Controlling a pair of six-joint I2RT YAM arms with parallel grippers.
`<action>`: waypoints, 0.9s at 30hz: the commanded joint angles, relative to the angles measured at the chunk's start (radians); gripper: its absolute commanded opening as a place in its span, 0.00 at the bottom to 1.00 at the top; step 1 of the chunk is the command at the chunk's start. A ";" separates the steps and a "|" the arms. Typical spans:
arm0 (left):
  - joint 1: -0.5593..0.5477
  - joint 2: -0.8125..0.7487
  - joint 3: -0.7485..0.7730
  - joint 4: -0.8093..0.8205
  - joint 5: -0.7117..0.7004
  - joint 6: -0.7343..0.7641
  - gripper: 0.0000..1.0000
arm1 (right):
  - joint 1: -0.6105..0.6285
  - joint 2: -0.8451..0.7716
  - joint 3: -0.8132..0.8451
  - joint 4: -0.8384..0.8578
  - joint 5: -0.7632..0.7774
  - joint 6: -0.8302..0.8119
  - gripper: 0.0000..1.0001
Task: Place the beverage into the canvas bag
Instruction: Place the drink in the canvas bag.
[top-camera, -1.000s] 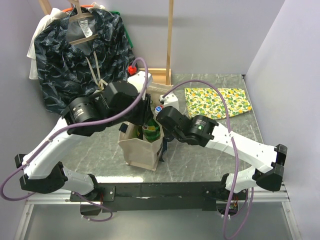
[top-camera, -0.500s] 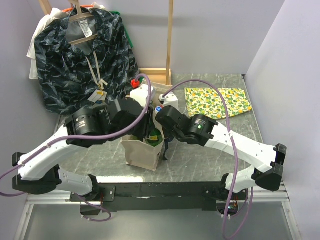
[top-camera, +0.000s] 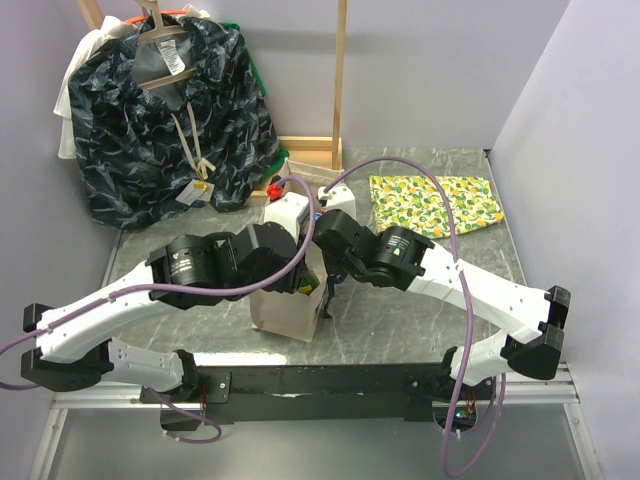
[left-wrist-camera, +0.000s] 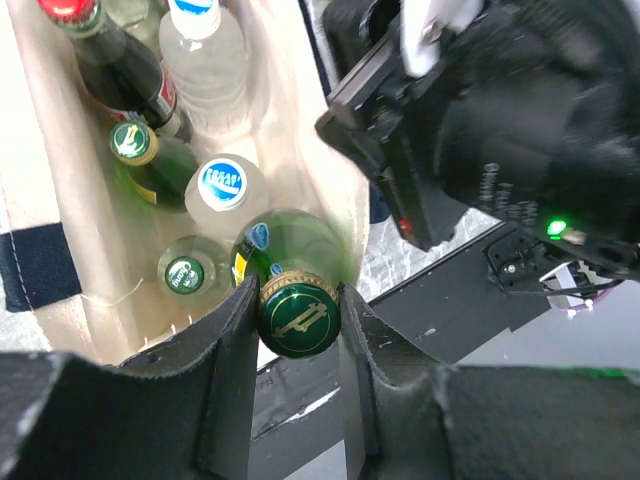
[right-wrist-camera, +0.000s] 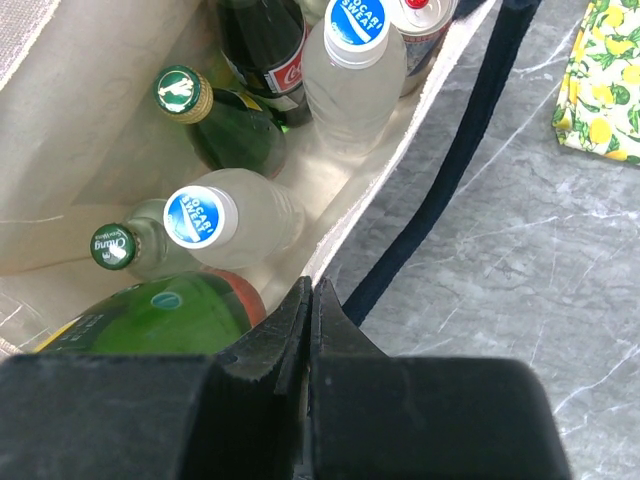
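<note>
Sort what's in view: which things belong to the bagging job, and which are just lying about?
Job: green bottle, in the left claw; canvas bag, rim pinched by the right claw; bottles already inside.
Lying about: lemon-print cloth; dark patterned garment; wooden frame.

From above, canvas bag (top-camera: 285, 315) mouth hidden; green bottle (left-wrist-camera: 296, 290) body blurred.

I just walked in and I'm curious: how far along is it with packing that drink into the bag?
Nearly there. Several bottles already stand in the canvas bag. The left gripper holds a green bottle by its cap, its body inside the bag's mouth, while the shut right gripper seems to pinch the bag's rim. Left: lower it fully and let go.
</note>
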 joint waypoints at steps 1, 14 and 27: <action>-0.017 -0.062 -0.026 0.155 -0.014 -0.057 0.01 | -0.004 -0.016 0.085 0.062 0.090 -0.001 0.00; -0.018 -0.102 -0.164 0.204 -0.018 -0.095 0.01 | -0.004 -0.019 0.085 0.065 0.078 0.002 0.00; -0.017 -0.096 -0.244 0.227 -0.023 -0.118 0.01 | -0.004 -0.014 0.087 0.068 0.069 0.005 0.00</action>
